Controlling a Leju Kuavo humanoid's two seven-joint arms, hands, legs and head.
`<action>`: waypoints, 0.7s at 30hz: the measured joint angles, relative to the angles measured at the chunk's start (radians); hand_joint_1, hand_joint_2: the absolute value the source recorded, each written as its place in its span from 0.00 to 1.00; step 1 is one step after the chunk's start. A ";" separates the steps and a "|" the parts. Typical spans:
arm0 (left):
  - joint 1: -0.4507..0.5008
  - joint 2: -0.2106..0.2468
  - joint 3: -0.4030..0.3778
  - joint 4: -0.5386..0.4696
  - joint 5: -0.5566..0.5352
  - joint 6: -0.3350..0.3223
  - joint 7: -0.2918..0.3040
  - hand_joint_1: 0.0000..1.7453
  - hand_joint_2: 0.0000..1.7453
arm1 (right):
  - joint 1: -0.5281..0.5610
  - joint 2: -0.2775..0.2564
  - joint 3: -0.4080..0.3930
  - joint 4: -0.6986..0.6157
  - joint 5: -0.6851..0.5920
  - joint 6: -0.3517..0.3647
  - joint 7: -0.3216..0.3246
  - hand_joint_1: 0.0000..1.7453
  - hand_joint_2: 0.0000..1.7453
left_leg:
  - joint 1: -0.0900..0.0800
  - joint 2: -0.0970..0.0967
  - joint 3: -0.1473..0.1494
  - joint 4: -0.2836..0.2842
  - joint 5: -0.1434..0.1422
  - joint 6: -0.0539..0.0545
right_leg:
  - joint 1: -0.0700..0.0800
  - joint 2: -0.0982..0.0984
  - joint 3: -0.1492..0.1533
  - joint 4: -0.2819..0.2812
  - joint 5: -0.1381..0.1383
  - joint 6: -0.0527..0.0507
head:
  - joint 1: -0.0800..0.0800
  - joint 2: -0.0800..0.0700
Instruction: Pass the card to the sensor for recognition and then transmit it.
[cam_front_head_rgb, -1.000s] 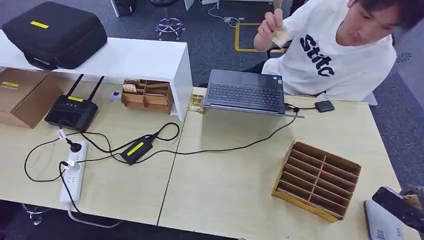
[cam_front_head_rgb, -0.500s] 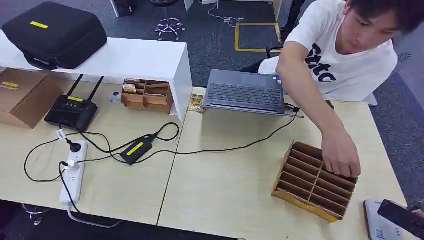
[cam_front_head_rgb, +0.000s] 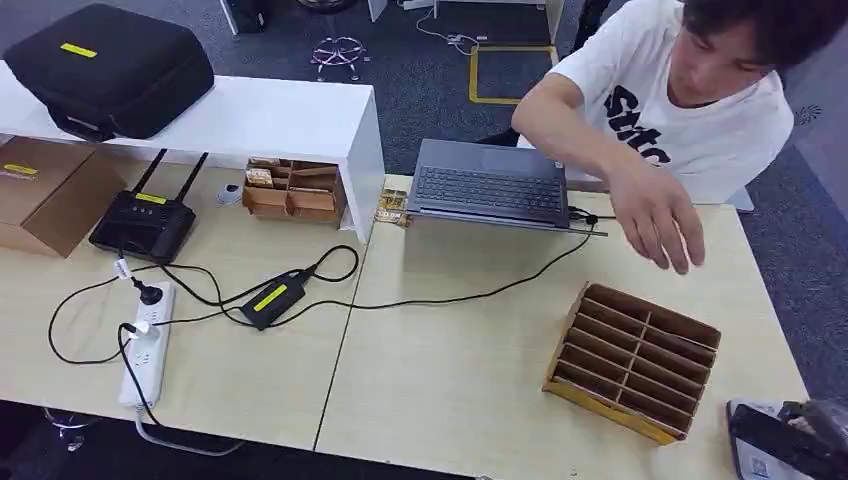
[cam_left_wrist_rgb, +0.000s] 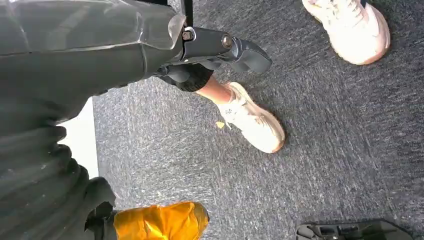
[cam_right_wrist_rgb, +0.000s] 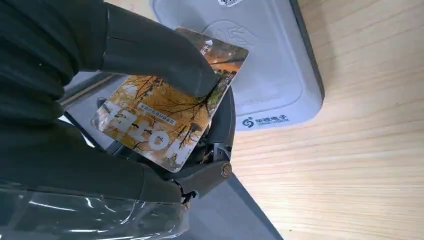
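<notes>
Person's hand (cam_front_head_rgb: 655, 215) has lifted off the cardboard organizer (cam_front_head_rgb: 632, 360).

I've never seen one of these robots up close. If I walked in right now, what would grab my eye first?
Probably the orange card with an autumn-tree picture, pinched under the thumb of the robot's right hand just over a pale grey sensor pad on the wooden table. Next, a person's hand reaching out above the cardboard slot rack, near the open laptop.
</notes>
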 joint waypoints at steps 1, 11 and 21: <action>0.000 0.000 0.000 0.000 -0.002 0.000 0.000 0.00 1.00 | -0.003 -0.001 0.003 0.002 -0.002 0.000 -0.001 1.00 1.00 | 0.000 0.000 0.000 0.000 0.000 0.000 | 0.000 0.000 0.000 0.000 0.000 0.000 | 0.000 0.000; 0.001 0.001 0.001 0.000 -0.001 0.000 -0.001 0.00 1.00 | 0.027 -0.037 0.032 -0.032 -0.013 -0.116 0.015 1.00 1.00 | -0.001 0.000 0.001 0.000 0.000 0.000 | -0.001 0.000 0.001 0.000 0.000 0.000 | 0.000 0.000; 0.002 -0.016 0.035 -0.001 -0.002 -0.005 0.013 0.00 1.00 | 0.037 0.039 -0.164 -0.293 0.292 -0.289 -0.057 1.00 1.00 | 0.000 0.003 0.001 0.000 0.000 0.000 | 0.000 0.004 0.000 0.000 0.000 0.000 | 0.000 0.000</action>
